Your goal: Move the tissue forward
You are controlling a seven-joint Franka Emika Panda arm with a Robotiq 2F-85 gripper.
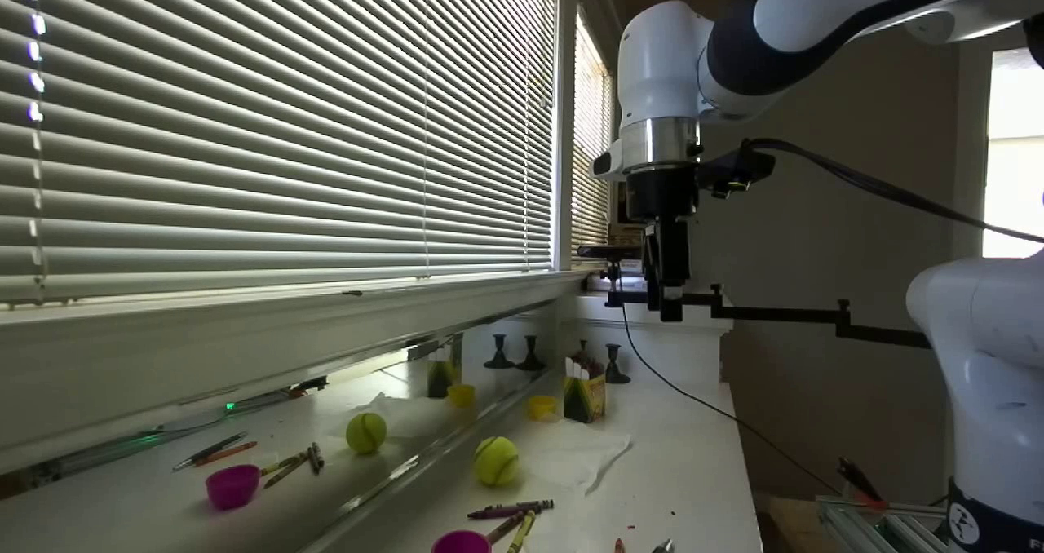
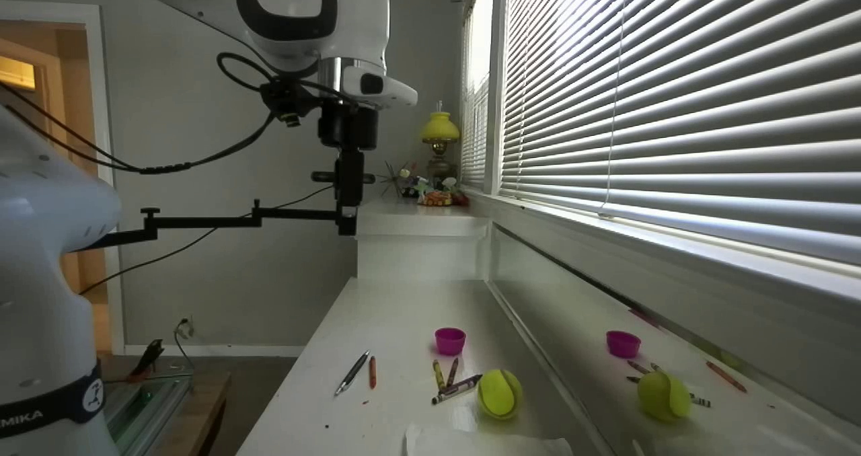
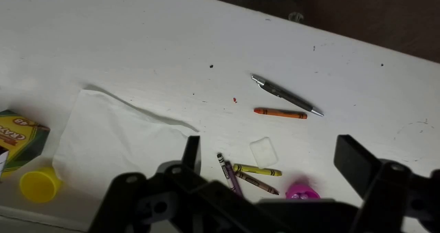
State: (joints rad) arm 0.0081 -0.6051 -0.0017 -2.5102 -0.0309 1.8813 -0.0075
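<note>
Approach step, prob.: your fingers were spread wide w/ nothing gripped, high over the worktop, no contact made. The tissue lay mostly flat below, off to the fingers' left in wrist view, partly hidden behind the left-hand one. Next move likely called for shifting over that way, lowering, then pinching the lip nearest the worktop's free edge; it was raised a bit & looked the best bite. Which way "forward" ran wasn't clear.

Room: from that lip to the free edge you had mostly bare worktop, so prob. OK for a drag. Tighter opp. side: a mirrored panel ran along the back & a tennis ball sat just beside the tissue. Yellow cup + Crayola crayon box crowded its end farthest from the fingers. Loose crayons lay below the fingers; a low sweep might've scattered them.
</note>
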